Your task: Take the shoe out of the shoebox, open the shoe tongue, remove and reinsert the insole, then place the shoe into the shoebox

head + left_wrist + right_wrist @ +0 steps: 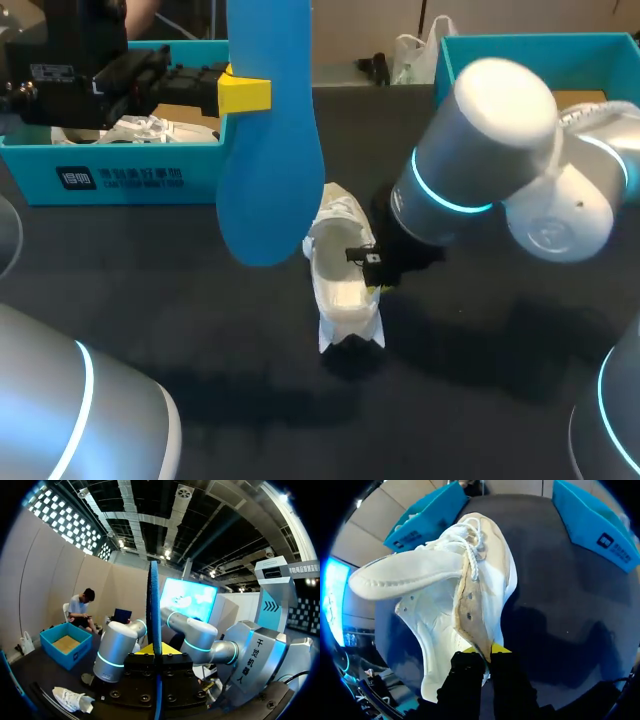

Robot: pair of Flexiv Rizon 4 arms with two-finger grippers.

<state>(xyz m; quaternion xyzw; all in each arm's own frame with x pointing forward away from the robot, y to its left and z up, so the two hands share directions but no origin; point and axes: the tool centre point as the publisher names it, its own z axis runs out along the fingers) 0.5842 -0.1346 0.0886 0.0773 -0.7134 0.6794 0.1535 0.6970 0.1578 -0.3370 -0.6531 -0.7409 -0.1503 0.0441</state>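
The dark worktop [120,280] carries 2 teal boxes along its far side: the left box [120,175] and the right box [520,45], well apart. A 2nd white shoe [140,128] lies in the left box; the right box shows a brown floor.

The shoe [345,285] is held a little above the worktop near the middle, nearer than both boxes. Its tongue [405,575] is folded out wide, away from the laces [472,545], leaving the mouth open.

The right gripper [485,651] is clenched on the shoe's side wall at the rim, 1 yellow tip inside and 1 outside. The right arm [490,130] comes in over the right box, and its thick joint hides that box's near wall and the worktop just beside the shoe.

The left gripper [245,92] grasps the blue insole [265,150] above the left box's right end. The insole hangs upright over the worktop, just left of the shoe, covering the box's corner.
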